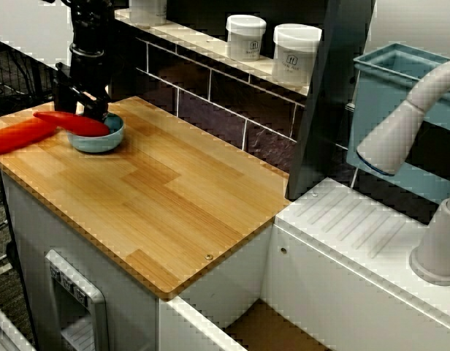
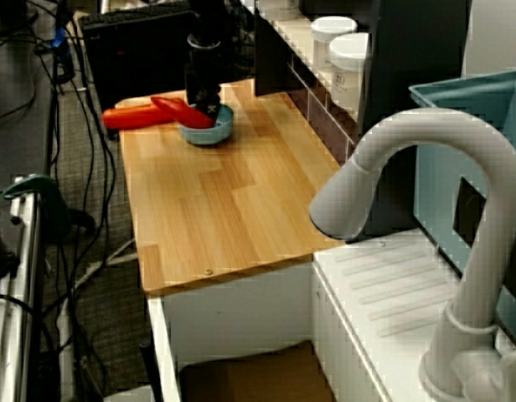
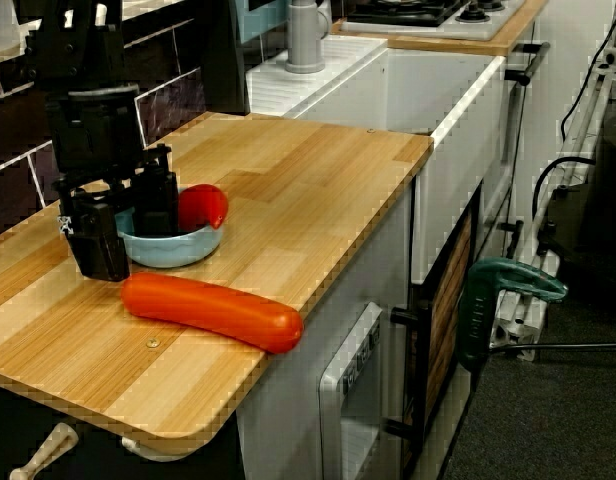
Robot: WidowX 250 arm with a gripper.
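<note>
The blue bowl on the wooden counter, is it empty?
No, a red piece lies inside the blue bowl, leaning on its rim.

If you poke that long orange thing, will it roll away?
It probably rolls: the long orange thing looks round and smooth. Its slight bend may make it curve. Glossy like plastic, so likely light and slippery.
</note>
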